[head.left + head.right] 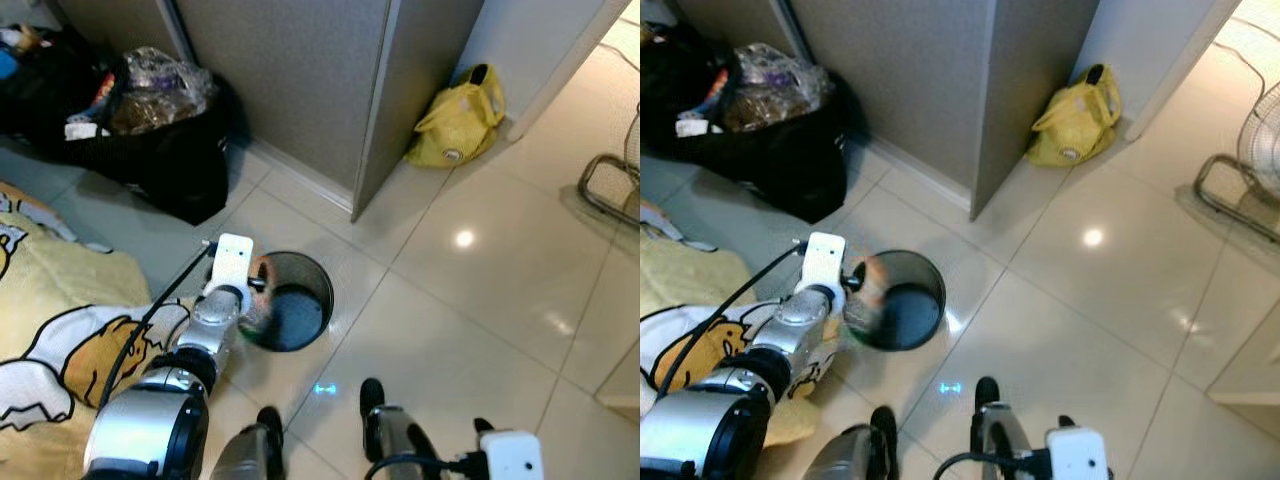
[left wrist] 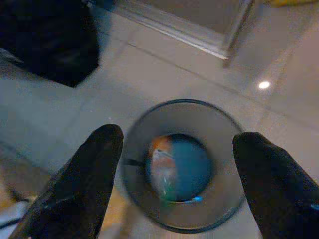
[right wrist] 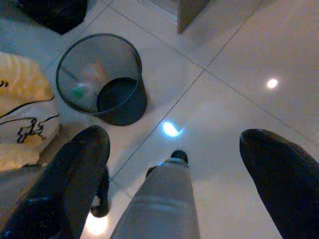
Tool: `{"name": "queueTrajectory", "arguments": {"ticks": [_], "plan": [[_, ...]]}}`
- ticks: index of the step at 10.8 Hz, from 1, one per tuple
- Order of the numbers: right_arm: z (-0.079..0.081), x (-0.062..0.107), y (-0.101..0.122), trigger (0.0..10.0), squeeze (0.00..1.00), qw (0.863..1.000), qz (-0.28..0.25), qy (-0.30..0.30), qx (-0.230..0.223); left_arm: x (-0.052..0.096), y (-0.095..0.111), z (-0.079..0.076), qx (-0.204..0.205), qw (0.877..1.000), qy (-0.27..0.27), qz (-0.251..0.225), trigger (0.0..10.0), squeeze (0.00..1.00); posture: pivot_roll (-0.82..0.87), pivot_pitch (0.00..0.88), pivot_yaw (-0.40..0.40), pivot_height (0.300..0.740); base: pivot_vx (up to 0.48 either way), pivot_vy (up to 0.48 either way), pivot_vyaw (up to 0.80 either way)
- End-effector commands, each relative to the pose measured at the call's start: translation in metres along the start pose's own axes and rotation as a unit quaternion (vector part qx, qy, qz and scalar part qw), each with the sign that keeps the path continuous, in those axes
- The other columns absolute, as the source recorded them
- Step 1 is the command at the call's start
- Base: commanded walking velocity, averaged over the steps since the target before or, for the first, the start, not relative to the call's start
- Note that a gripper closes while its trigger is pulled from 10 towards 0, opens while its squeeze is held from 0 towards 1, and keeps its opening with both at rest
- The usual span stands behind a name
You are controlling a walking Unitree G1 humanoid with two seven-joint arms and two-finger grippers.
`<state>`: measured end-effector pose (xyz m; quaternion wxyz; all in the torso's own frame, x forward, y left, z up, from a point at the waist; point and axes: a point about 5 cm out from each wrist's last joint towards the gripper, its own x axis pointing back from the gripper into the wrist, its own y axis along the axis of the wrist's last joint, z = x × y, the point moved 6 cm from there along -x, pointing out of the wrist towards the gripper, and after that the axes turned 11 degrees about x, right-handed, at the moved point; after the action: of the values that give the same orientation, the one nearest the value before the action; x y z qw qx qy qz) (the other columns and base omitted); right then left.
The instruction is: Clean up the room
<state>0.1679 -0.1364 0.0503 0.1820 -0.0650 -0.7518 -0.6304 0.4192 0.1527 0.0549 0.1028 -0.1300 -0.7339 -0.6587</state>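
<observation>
Piece of trash (image 2: 162, 167), orange/white/green, blurred, sits inside the wire-mesh bin (image 3: 67, 59), low against the wall, looks like mid-drop or just landed, can't tell which. Bin stands upright on the pale tile floor (image 1: 480, 320), just beside the yellow cartoon blanket (image 1: 60, 330). Left gripper (image 2: 177, 174) is right above the bin mouth, fingers (image 2: 82, 181) spread wide with nothing between them, so the item is out of its grip. Right gripper (image 3: 174, 184) hangs low near the robot's legs, fingers spread too, idle, holding nothing. Step in hand reads as the release into the bin. To do it well: keep the left wrist centred over the opening until the item clearly rests at the bottom, don't swing the arm sideways across the rim since the light mesh bin would tip or slide on the smooth tile, lift straight up first and then pull back. Cable along the left arm runs on the side away from the bin, worth keeping clear. Further out: a black bag (image 1: 150, 150) stuffed with crinkly plastic stuff against the grey partition (image 1: 290, 80), a yellow bag (image 1: 460, 120) slumped at the partition corner, a fan base (image 1: 1240, 180) at the far right. Those look like next candidates for tidying; blanket on the bed also.
</observation>
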Motion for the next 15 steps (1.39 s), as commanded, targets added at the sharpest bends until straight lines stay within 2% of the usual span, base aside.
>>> {"name": "queueTrajectory", "arguments": {"ticks": [1, 2, 4, 5, 6, 7, 8, 9, 10, 11, 12, 13, 14, 15], "plan": [[-0.001, 0.002, -0.011, 10.0, 0.00, 1.000, 0.024, -0.002, -0.001, 0.003, -0.014, 0.002, 0.028, 0.999, -0.008, 0.021, 10.0, 0.00, -0.19, 0.428, 0.058, 0.740, 0.000, 0.000, 0.00], [-0.001, -0.005, -0.009, 10.0, 0.00, 1.000, 0.018, 0.002, 0.002, 0.003, -0.008, 0.001, 0.040, 0.999, -0.026, 0.011, 10.0, 0.00, -0.16, 0.415, 0.066, 0.740, 0.000, 0.000, 0.00], [-0.001, -0.027, -0.001, 10.0, 0.00, 1.000, -0.006, 0.005, 0.007, 0.006, 0.006, 0.030, 0.066, 0.998, -0.019, -0.012, 10.0, 0.00, -0.09, 0.349, 0.089, 0.740, 0.000, 0.000, 0.00], [-0.006, -0.046, 0.008, 10.0, 0.00, 1.000, -0.026, 0.000, 0.007, 0.012, 0.000, 0.035, 0.059, 0.998, -0.033, -0.019, 10.0, 0.00, -0.04, 0.281, 0.080, 0.740, 0.000, 0.000, 0.00], [-0.015, -0.060, 0.018, 10.0, 0.00, 0.999, -0.044, -0.015, 0.001, 0.019, -0.007, 0.029, 0.051, 0.997, -0.056, -0.035, 10.0, 0.00, -0.02, 0.253, 0.066, 0.740, 0.000, 0.000, 0.00], [-0.029, -0.077, 0.028, 10.0, 0.00, 0.998, -0.060, -0.033, -0.001, 0.030, -0.012, 0.012, 0.057, 0.993, -0.085, -0.061, 10.0, 0.00, 0.02, 0.188, 0.044, 0.740, 0.000, 0.000, 0.00], [-0.035, -0.084, 0.032, 10.0, 0.00, 0.997, -0.067, -0.037, -0.002, 0.036, -0.013, 0.003, 0.060, 0.991, -0.101, -0.071, 10.0, 0.00, 0.03, 0.180, 0.042, 0.740, 0.000, 0.000, 0.00], [-0.042, -0.103, 0.043, 10.0, 0.00, 0.996, -0.083, -0.040, 0.001, 0.047, -0.013, -0.013, 0.073, 0.986, -0.123, -0.084, 10.0, 0.00, 0.07, 0.111, 0.041, 0.740, 0.000, 0.000, 0.00], [-0.046, -0.124, 0.055, 10.0, 0.00, 0.994, -0.098, -0.042, -0.003, 0.058, -0.007, -0.023, 0.061, 0.982, -0.138, -0.114, 10.0, 0.00, 0.09, 0.051, 0.027, 0.740, 0.000, 0.000, 0.65], [-0.045, -0.131, 0.059, 10.0, 0.00, 0.994, -0.105, -0.036, -0.009, 0.065, -0.005, -0.019, 0.063, 0.982, -0.121, -0.129, 10.0, 0.00, 0.10, 0.015, 0.016, 0.740, -0.345, 0.337, 0.61], [-0.046, -0.138, 0.057, 10.0, 0.00, 0.994, -0.105, -0.029, -0.015, 0.067, -0.007, -0.027, 0.053, 0.984, -0.116, -0.127, 10.0, 0.00, 0.12, 0.000, 0.002, 0.740, -0.401, 0.270, 0.57], [-0.048, -0.145, 0.057, 10.0, 0.00, 0.994, -0.107, -0.028, -0.024, 0.059, -0.013, -0.029, 0.047, 0.990, -0.091, -0.102, 10.0, 0.00, 0.12, 0.000, 0.001, 0.740, 0.000, 0.000, 0.55], [-0.052, -0.152, 0.064, 10.0, 0.00, 0.992, -0.119, -0.033, -0.027, 0.053, -0.009, -0.026, 0.069, 0.990, -0.074, -0.101, 10.0, 0.00, 0.12, 0.000, 0.007, 0.740, 0.000, 0.000, 0.52], [-0.055, -0.157, 0.068, 10.0, 0.00, 0.991, -0.126, -0.038, -0.030, 0.049, -0.006, -0.026, 0.046, 0.991, -0.072, -0.103, 10.0, 0.00, 0.11, 0.000, 0.017, 0.740, 0.000, 0.000, 0.52]]}}
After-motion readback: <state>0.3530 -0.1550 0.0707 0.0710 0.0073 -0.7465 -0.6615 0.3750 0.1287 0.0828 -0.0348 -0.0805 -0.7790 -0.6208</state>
